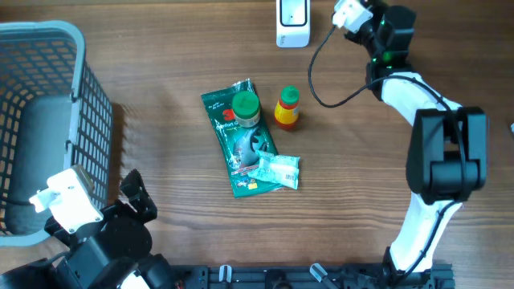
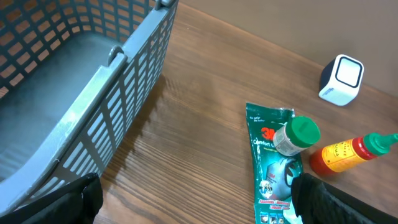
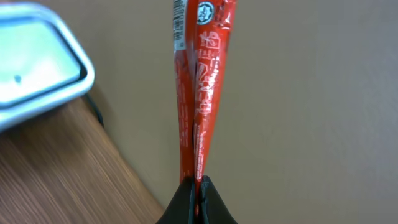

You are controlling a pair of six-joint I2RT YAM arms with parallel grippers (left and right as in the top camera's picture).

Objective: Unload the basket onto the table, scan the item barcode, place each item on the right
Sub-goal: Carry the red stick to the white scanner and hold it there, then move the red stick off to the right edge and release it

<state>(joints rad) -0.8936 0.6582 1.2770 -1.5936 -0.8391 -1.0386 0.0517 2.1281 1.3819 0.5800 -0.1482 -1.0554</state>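
Just right of the scanner (image 3: 37, 62), the right end effector (image 3: 198, 190) is clamped fully closed on one end of a red sachet (image 3: 202, 93), which stands upright and edge-on. The sachet looks light, thin and floppy, with slick film, so pinching the sealed seam seems safest. Well away from the scanner, the left end effector (image 2: 196, 202) gapes wide, empty.

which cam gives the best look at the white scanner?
Left wrist: the white scanner sits whole in frame, its face and one side showing. Overhead cuts the scanner at the top edge. Right wrist catches only a blurred corner of it, left of the red packet.
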